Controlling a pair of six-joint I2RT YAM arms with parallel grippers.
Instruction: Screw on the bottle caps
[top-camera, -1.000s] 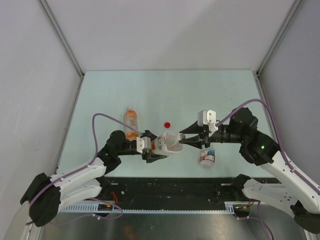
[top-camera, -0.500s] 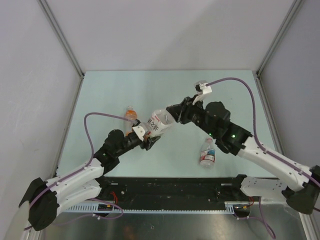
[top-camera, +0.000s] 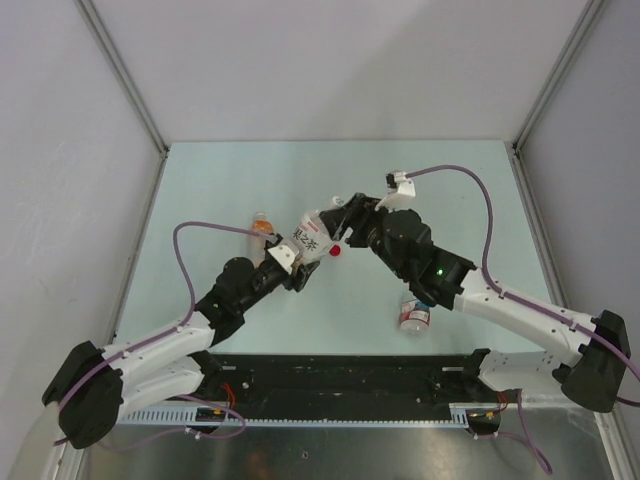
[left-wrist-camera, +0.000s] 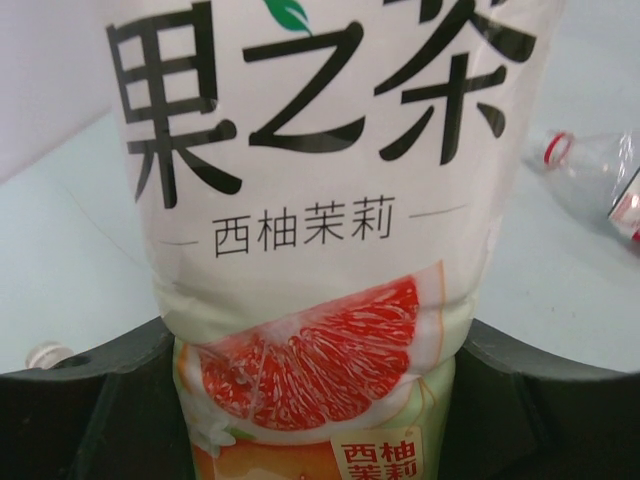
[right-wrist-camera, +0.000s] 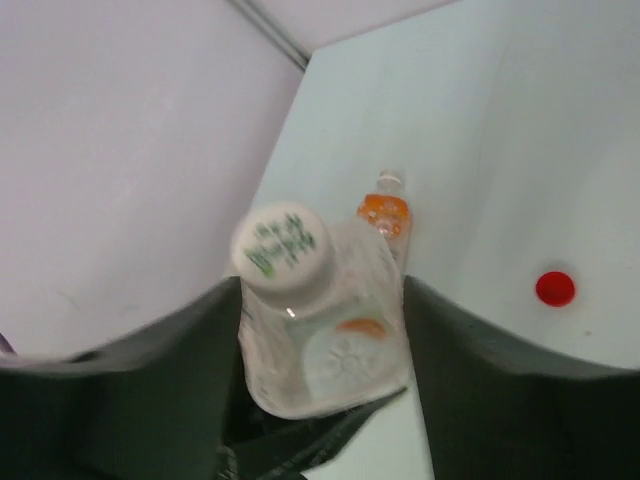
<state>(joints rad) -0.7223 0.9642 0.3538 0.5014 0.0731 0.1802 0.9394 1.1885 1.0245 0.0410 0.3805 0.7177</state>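
Note:
My left gripper (top-camera: 297, 262) is shut on the white-label bottle (top-camera: 312, 237) with dark print, holding it low on its body (left-wrist-camera: 310, 200) and tilted up off the table. A white cap with green print (right-wrist-camera: 280, 245) sits on its top. My right gripper (top-camera: 338, 228) is open, its fingers (right-wrist-camera: 200, 360) on either side of the bottle's shoulder (right-wrist-camera: 330, 340), wider apart than the cap. A red cap (top-camera: 335, 250) lies loose on the table, also in the right wrist view (right-wrist-camera: 555, 288). The orange-liquid bottle (top-camera: 262, 229) lies behind the left gripper. The red-and-white-label bottle (top-camera: 413, 315) lies near the front.
The table (top-camera: 450, 190) is pale green with grey walls on three sides. The orange bottle (right-wrist-camera: 384, 208) shows beyond the held bottle in the right wrist view. The red-and-white-label bottle (left-wrist-camera: 590, 180) lies to the right in the left wrist view.
Both arms carried the white-label bottle from the near centre back to the left. The right arm swung round over the bottle's top. The red cap stayed put.

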